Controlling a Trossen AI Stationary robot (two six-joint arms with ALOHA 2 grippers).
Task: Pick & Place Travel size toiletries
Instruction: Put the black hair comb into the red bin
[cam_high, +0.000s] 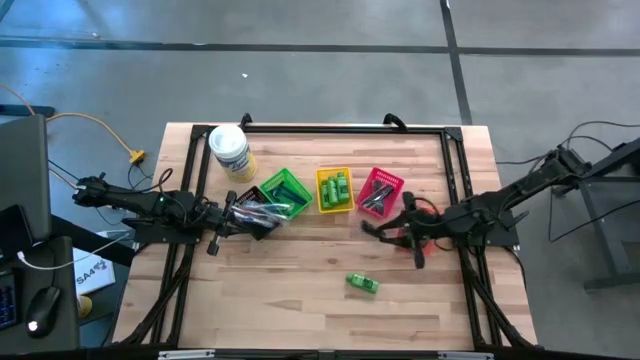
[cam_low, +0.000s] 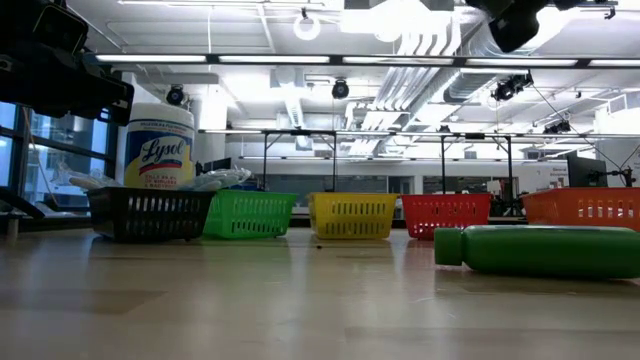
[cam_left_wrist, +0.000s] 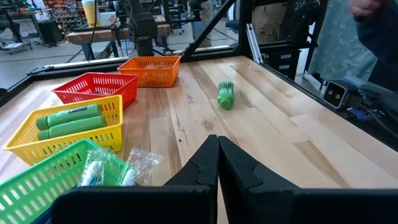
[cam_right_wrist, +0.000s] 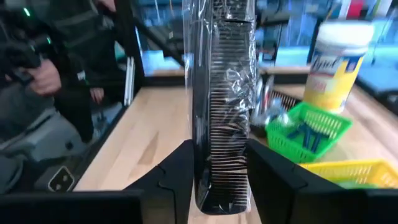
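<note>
The right gripper (cam_right_wrist: 217, 180) holds its jaws clamped on a wrapped comb (cam_right_wrist: 222, 106), upright, probably for basket drop-off; the left gripper (cam_left_wrist: 217, 163) waits, jaws closed.

A row of baskets (cam_high: 334, 190) runs across the middle of the table (cam_high: 300, 290), with a tub (cam_high: 231, 151) standing behind its left end. Mini bottles (cam_left_wrist: 67, 121) lie in one basket mid-row, and one bottle (cam_high: 362, 284) lies alone on the table in front of the row, toward the right. The left gripper (cam_high: 232, 214) sits at the row's left end; the right gripper (cam_high: 372, 227), just right of the row, has a wrapped comb (cam_right_wrist: 222, 106) upright between its fingers.
</note>
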